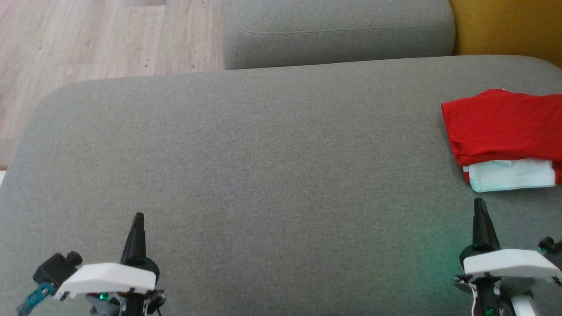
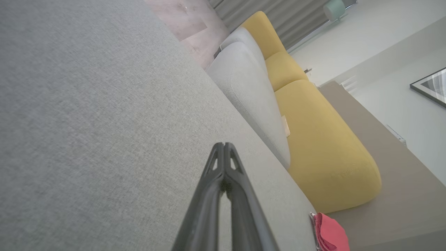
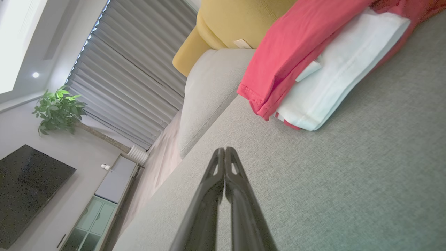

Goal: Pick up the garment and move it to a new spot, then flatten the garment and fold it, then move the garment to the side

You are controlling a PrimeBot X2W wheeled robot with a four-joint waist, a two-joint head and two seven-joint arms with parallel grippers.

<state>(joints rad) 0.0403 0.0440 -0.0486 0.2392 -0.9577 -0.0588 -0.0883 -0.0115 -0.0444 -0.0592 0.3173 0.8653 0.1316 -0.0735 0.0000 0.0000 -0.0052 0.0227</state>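
Head view | garment (image 1: 500, 127) folded | just beyond right fingers (image 1: 481, 221), apart

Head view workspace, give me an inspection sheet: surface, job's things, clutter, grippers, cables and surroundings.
Surface: grey sofa cushion, smooth and flat.
Job's things: garment, red with a white part, folded, lying at the cushion's right side.
Clutter: nothing seen.
Grippers: left gripper shut, holding nothing, low at the left; right gripper shut, holding nothing, just short of the garment and not touching it.
Cables: a short blue-green one at the left gripper's camera.
Surroundings: second grey cushion, yellow cushion, wooden floor.
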